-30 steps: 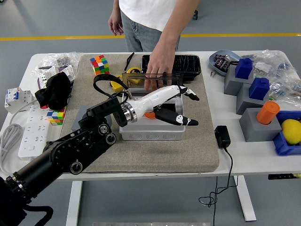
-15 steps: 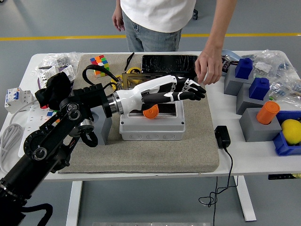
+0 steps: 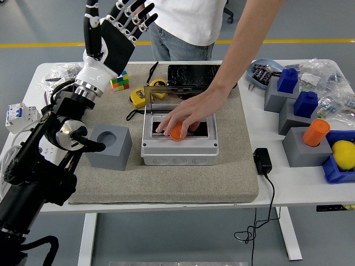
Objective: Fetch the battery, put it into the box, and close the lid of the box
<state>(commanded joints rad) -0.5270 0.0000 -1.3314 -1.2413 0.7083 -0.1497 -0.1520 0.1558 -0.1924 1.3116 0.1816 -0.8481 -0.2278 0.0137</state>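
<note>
An orange battery lies inside the white box at the middle of the grey mat. The box's clear lid stands open at its back edge. A person's hand reaches in from the far side and rests on the battery. My left hand is raised high above the table's far left, well away from the box, with its fingers spread and holding nothing. My right arm is out of view.
A grey block with a round hole stands left of the box. A Rubik's cube, a yellow tape measure and a black tray lie behind. Grey blocks with blue and orange tops and a power adapter are to the right.
My left hand has left the space over the box and swung up and to the left. The person's hand has come down from the right into the box, onto the battery.
</note>
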